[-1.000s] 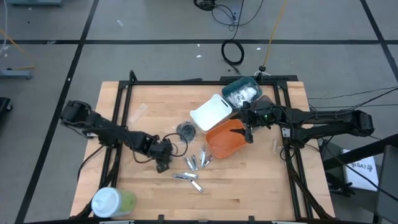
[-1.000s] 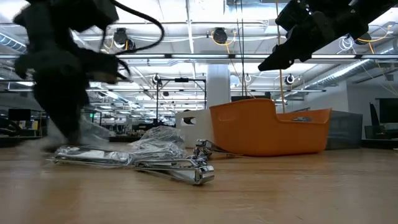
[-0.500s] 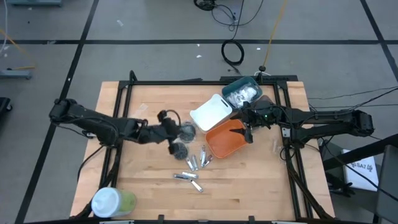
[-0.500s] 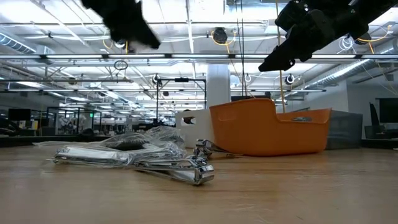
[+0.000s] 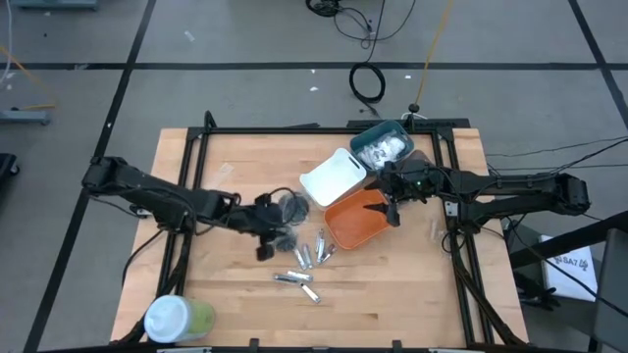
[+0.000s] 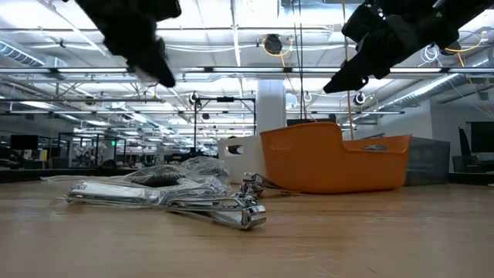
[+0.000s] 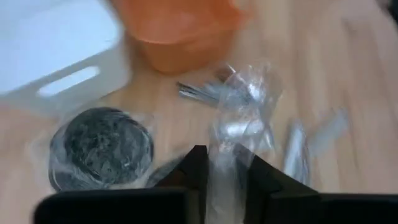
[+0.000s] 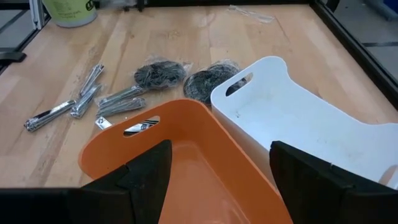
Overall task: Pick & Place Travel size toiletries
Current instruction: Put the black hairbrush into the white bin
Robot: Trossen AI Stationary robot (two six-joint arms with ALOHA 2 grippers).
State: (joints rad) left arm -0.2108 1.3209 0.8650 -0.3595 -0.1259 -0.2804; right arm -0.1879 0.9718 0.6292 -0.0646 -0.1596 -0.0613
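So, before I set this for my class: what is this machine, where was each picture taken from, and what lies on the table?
It is a robot with two dark jointed arms at a wooden table. One picture looks straight down, one looks level across the tabletop, and two come from cameras on the wrists. The left gripper hangs over a clear crinkly packet beside a dark grey round disc; whether it holds the packet I cannot tell. The right gripper is open and empty above the orange plastic bin. Also on the table: a white bin, a teal bin, small silver items and a white-and-green cylinder.
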